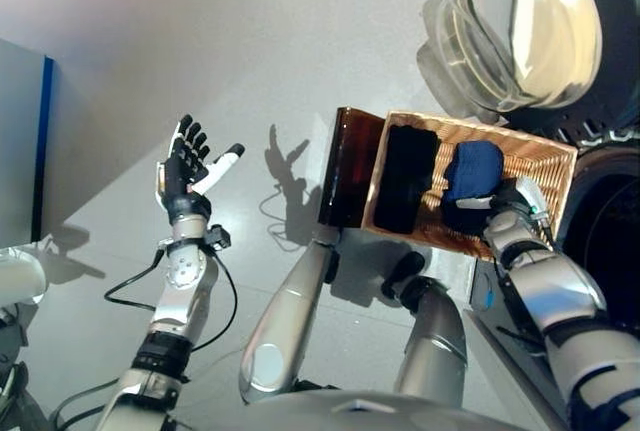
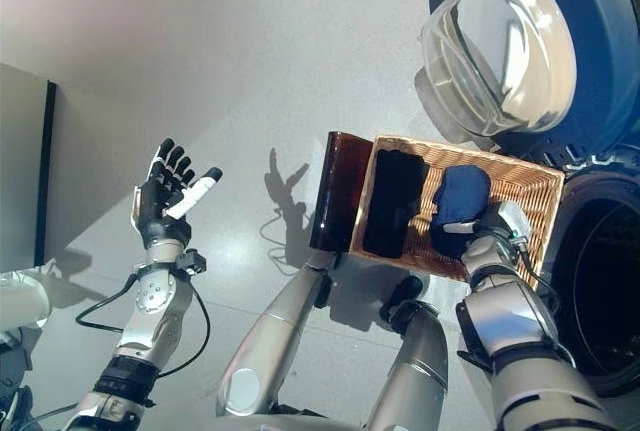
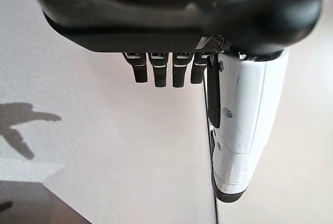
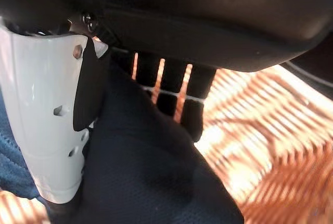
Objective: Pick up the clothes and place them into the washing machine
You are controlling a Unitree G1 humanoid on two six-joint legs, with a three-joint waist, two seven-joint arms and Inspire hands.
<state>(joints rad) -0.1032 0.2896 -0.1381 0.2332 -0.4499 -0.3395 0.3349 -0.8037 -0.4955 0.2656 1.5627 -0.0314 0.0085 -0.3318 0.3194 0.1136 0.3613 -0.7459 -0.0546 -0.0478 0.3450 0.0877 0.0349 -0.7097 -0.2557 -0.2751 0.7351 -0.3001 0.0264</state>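
The left hand (image 1: 185, 173) hangs over bare floor (image 1: 200, 71), fingers spread and straight, holding nothing. It is well apart from the clothes and can do no harm unless it swings in toward the basket.

Off to its right sits a wicker basket (image 2: 520, 176) with a dark brown panel (image 1: 345, 166) standing along its left side. A black garment (image 2: 393, 203) lies in the basket's left half, well apart from the right hand.

The right hand (image 2: 478, 226) is down in the basket on a blue garment (image 2: 462, 191). In the right wrist view the white-covered thumb (image 4: 49, 125) presses one side of a fold of dark blue cloth and the fingers (image 4: 171, 86) reach down the other, so the hand appears to be pinching the cloth. How much it has caught is hard to tell.

Beyond the right hand stands the washer, its glass door (image 1: 525, 26) swung open above the basket and the dark drum (image 2: 610, 291) just to the hand's right.

Risks, as I judge them: a pinch on a single fold may slip as the hand lifts, dropping the cloth back or onto the floor. Fingertips touching the weave could snag and drag the basket. A trailing end could catch the basket rim or the drum's edge on the way across.
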